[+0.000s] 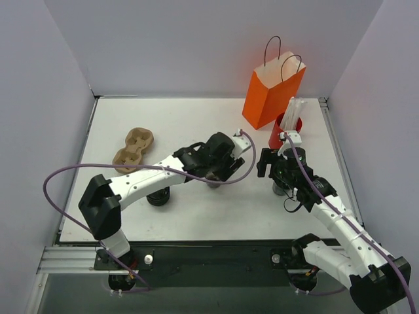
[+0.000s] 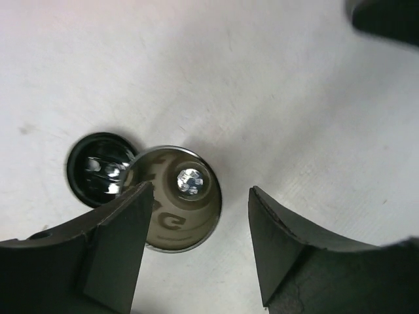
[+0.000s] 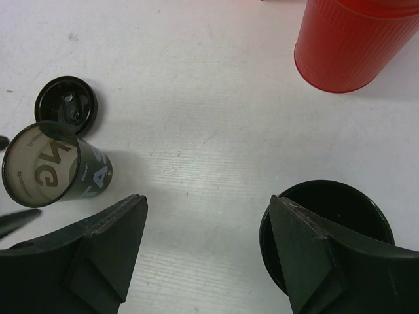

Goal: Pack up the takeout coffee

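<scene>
**Left tool open over the coffee, bag off toward the far right corner**

On the white worktop (image 1: 196,124) the orange paper bag (image 1: 272,91) stood upright by the far right corner, its mouth facing up. The left arm reached over the middle of the worktop. The right arm stayed closer to the right edge, between the middle and the bag.

The left tool (image 2: 200,190) pointed down at a slant with its jaws well apart and held nothing. The right tool (image 3: 206,203) was also spread wide and empty, with one finger over a tall dark cup.

The takeout coffee (image 2: 183,196) stood near the middle of the worktop, right under the left tool. It seemed upright, with its long axis vertical and its round rim facing the left wrist camera. It sat off-centre in the gap, close to one finger, and I could not tell if they touched. So the left arm was clearly the nearer one. From the cup, the bag lay toward the far right corner, well apart.

A black lid (image 2: 98,170) lay flat just beside the cup.
</scene>
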You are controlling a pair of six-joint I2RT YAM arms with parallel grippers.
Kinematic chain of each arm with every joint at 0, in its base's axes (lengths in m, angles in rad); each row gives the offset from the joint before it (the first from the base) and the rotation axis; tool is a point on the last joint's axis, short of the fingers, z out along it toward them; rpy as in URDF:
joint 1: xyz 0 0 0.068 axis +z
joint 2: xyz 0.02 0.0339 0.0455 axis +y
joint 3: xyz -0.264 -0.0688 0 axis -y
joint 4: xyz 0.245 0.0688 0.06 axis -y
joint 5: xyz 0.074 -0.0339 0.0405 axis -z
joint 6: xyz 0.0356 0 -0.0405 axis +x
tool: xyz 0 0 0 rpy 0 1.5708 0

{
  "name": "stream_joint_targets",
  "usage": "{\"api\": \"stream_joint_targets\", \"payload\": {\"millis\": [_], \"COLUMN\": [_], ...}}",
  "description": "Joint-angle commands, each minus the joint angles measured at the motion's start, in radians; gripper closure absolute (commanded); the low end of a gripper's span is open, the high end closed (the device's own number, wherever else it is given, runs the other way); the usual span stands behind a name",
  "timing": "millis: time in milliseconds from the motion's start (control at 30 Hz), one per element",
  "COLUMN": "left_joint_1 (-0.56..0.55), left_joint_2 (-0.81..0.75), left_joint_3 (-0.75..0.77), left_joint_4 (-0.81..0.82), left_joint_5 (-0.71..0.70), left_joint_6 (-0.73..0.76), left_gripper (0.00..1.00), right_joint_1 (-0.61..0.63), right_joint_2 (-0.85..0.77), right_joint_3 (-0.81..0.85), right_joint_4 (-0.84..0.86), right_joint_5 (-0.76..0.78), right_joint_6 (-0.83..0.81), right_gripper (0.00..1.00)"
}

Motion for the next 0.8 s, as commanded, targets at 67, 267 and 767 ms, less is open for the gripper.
{"api": "stream_joint_targets", "payload": {"millis": [67,267,767], "left_joint_1": [0.205,0.376,0.394], "left_joint_2": [-0.093,0.003,0.256], "left_joint_3": [0.109,0.096,0.035], "left_joint_4": [-0.084,-0.103,0.058], "left_joint_5": [-0.091,-0.094,0.047], "left_joint_6": [-0.092,-0.152,-0.227], "left_gripper": [0.32,0.34,0.41], "right_joint_1": [-0.006,-0.004,-0.003], "right_joint_2": [0.000,-0.004,0.011], "right_joint_3": [0.022,0.024,0.042], "right_joint_4": [0.020,0.020,0.018], "right_joint_5": [-0.034,-0.082,-0.094], "right_joint_6": [0.007,0.012,-0.002], "right_gripper": [0.24,0.24,0.26]}}
